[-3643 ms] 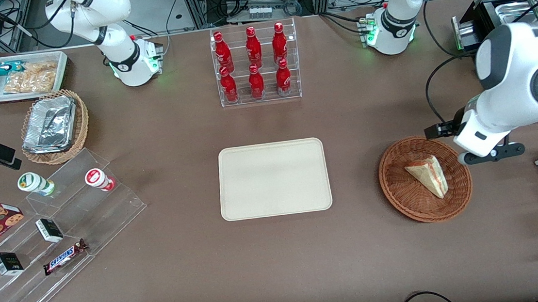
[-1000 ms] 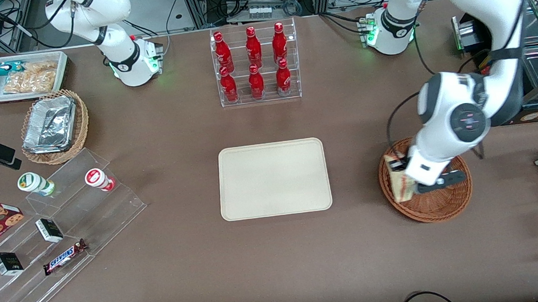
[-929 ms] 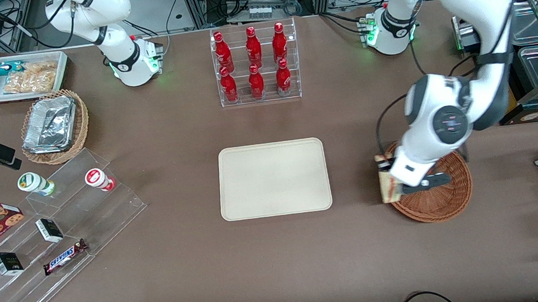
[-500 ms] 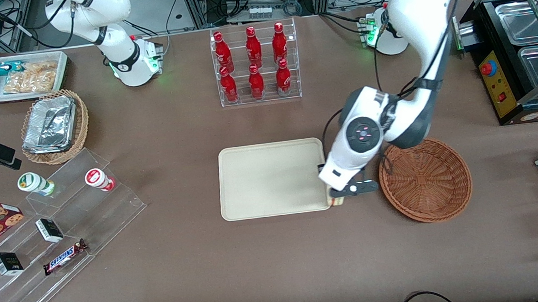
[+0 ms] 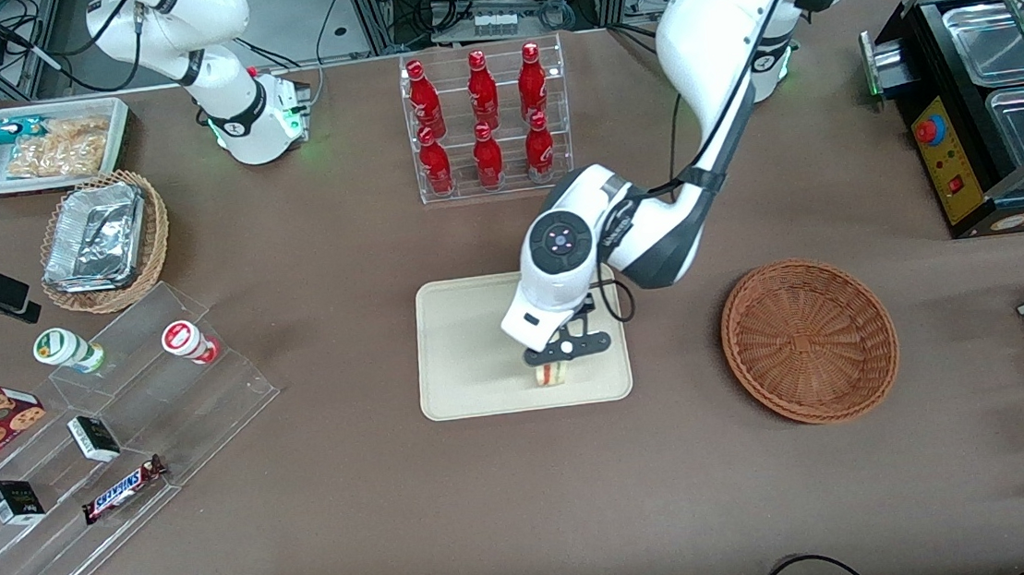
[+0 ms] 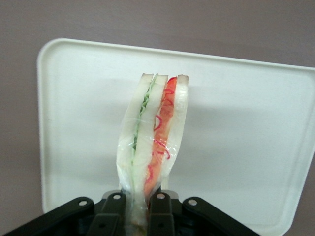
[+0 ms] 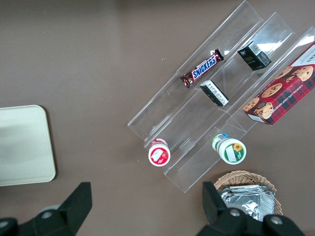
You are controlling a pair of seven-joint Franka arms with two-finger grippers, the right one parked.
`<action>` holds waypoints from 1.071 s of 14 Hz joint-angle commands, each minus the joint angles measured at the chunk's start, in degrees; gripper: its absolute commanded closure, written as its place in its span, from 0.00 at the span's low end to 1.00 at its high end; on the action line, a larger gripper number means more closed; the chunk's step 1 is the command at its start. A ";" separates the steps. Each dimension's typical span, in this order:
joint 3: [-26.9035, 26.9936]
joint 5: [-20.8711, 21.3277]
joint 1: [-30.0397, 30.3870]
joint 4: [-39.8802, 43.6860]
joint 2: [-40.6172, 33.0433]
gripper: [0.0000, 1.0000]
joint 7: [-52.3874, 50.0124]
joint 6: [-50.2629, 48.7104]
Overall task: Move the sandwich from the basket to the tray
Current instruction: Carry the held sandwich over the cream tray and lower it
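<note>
My left arm's gripper [image 5: 554,364] is over the cream tray [image 5: 462,347], shut on the sandwich [image 5: 551,374], which hangs below it close above the tray's part nearest the front camera. In the left wrist view the gripper [image 6: 139,209] pinches the wrapped wedge of sandwich [image 6: 155,132] between its black fingers [image 6: 114,211]; its white bread, green and pink-red layers point out over the tray [image 6: 246,128]. The reddish-brown wicker basket [image 5: 809,340] stands beside the tray toward the working arm's end, with nothing in it.
A clear rack of red bottles [image 5: 485,118] stands farther from the front camera than the tray. Clear stepped shelves with snacks [image 5: 109,443], a foil-filled tan basket [image 5: 105,240] and a white snack bin [image 5: 45,143] lie toward the parked arm's end.
The gripper took the sandwich out of the basket and carried it sideways to above the tray. The basket is now bare.
</note>
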 commanded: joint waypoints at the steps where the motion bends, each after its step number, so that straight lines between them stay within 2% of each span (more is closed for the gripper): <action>1: 0.67 0.01 -3.08 6.55 5.16 0.95 -3.80 -1.60; 5: 0.84 0.63 -4.50 9.80 8.85 0.94 -5.49 -1.25; 6: 0.84 0.54 -4.50 9.81 9.21 0.88 -6.18 -1.16; 7: 0.84 0.54 -4.50 9.81 9.21 0.76 -7.15 -1.16; 8: 0.84 0.54 -4.50 9.81 9.12 0.44 -7.33 -1.16; 9: 0.93 0.63 -4.50 9.81 8.95 0.00 -7.33 -1.25; 13: 1.02 0.89 -4.32 9.46 5.27 0.00 -9.18 -2.12; 15: 1.28 0.98 -4.06 9.11 1.76 0.00 -9.18 -6.58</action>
